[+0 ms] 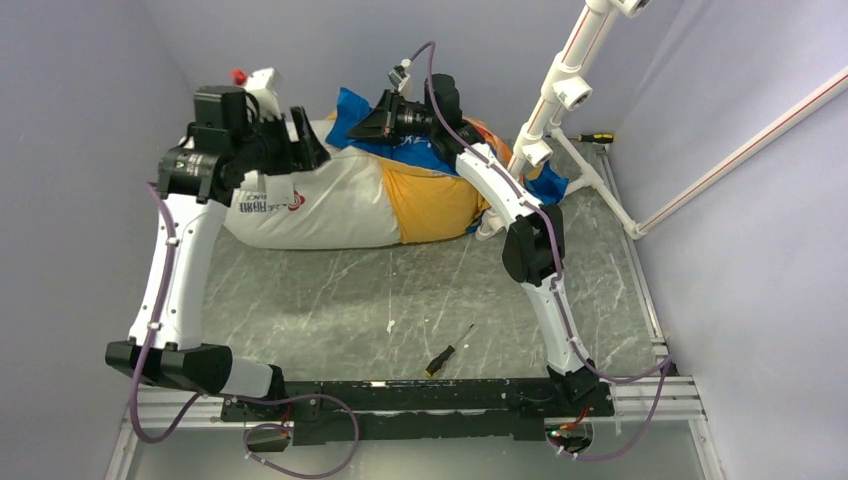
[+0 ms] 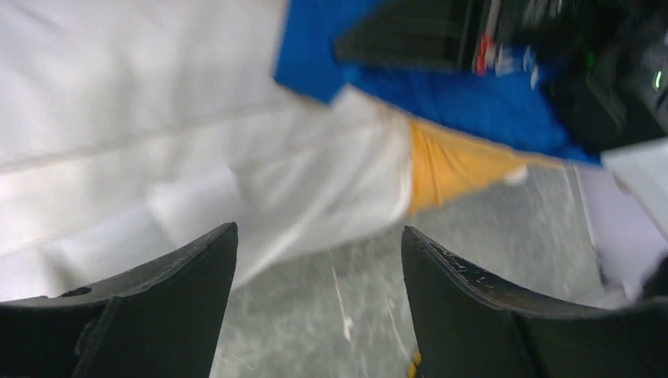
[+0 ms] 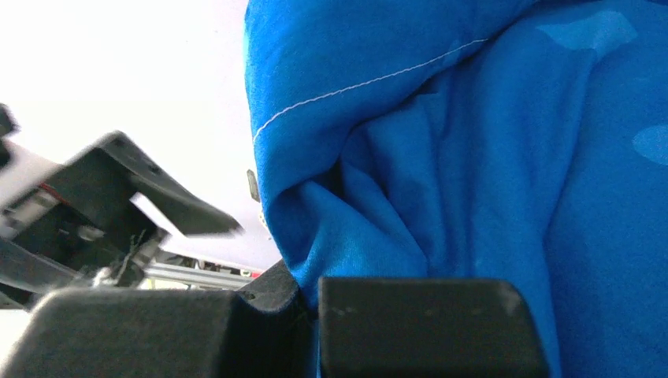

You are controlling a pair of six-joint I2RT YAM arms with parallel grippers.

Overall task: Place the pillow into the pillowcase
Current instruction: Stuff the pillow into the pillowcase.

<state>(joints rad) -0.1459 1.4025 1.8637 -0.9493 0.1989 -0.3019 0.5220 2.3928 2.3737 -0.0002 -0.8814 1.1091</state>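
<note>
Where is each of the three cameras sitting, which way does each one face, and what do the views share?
Top external: above and behind the bases, looking down on the table; shows left arm, right arm, pillow partly in the pillowcase.
Left wrist: on the left arm, facing the pillow and table; its open jaws frame the bottom.
Right wrist: on the right arm, pressed close to blue pillowcase fabric pinched in its shut jaws.
Shared: the pillowcase appears in all three.
</note>
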